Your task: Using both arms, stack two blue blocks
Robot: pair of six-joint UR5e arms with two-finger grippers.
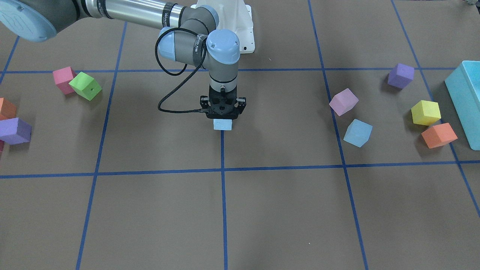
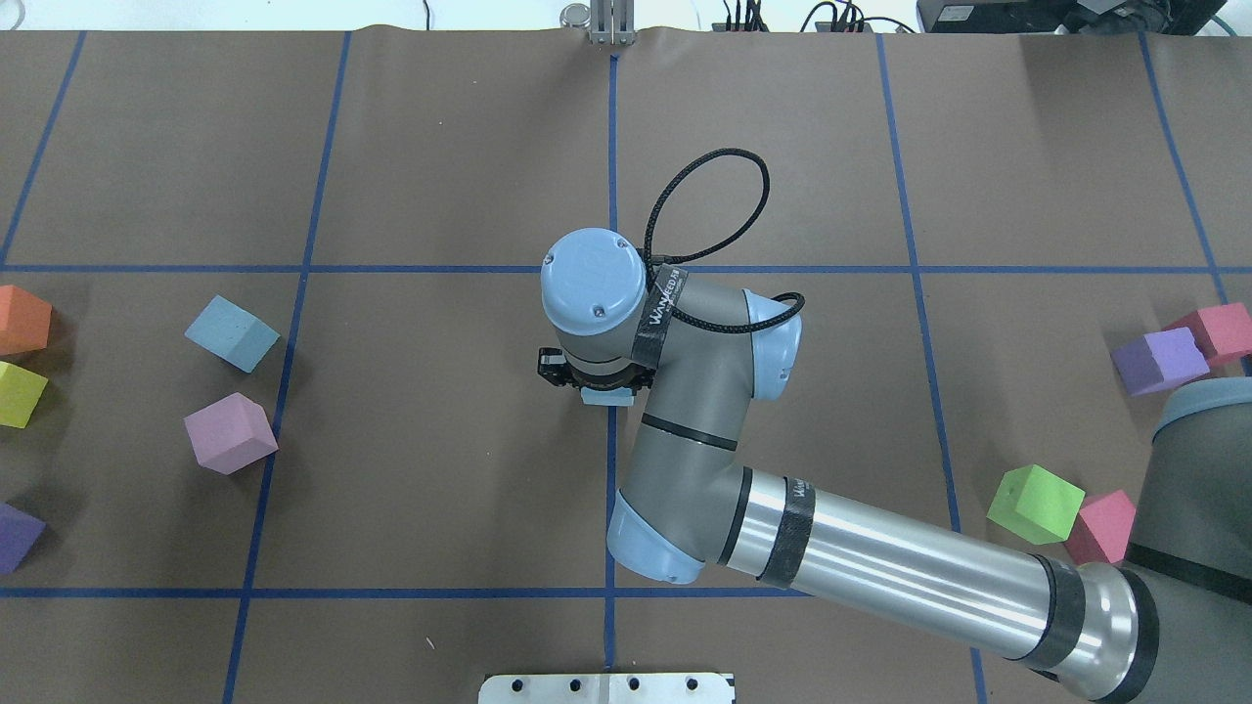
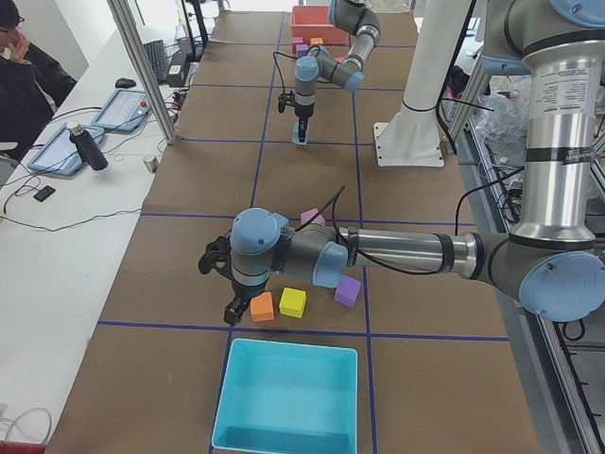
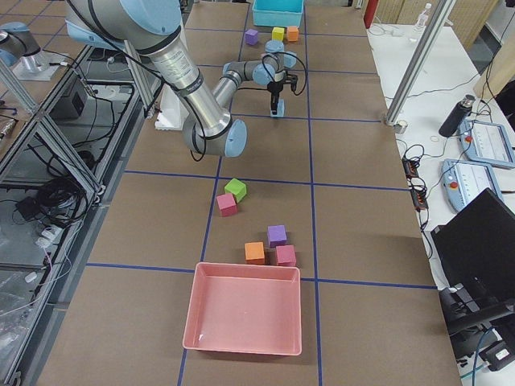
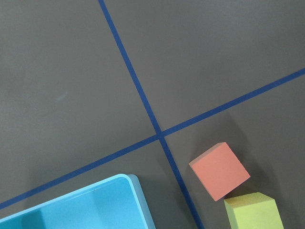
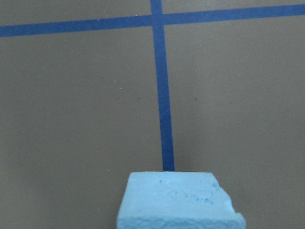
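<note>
My right end effector (image 1: 223,117) stands directly over a pale sky-blue foam cube (image 1: 222,125) on the centre tape line (image 1: 222,157) of the brown bench (image 1: 157,210). Its grip is closed on the cube. Best to seat the cube flat, then lift straight up.

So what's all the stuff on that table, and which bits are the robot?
blue blocks: 2, pale blue; centre block on the middle tape line, loose block on robot's left half
purple cubes: 2, purple, one on each half
lilac cube: 1, pale pink-purple, beside loose block
pink cubes: 2, pink, right half
orange cubes: 2, orange, one each half
green cube: 1, green, right half
yellow cube: 1, yellow, left half
turquoise bin: 1, turquoise, left end
pink bin: 1, pink, right end
right gripper: 1, black, over centre block
left gripper: 1, black, near turquoise bin
</note>
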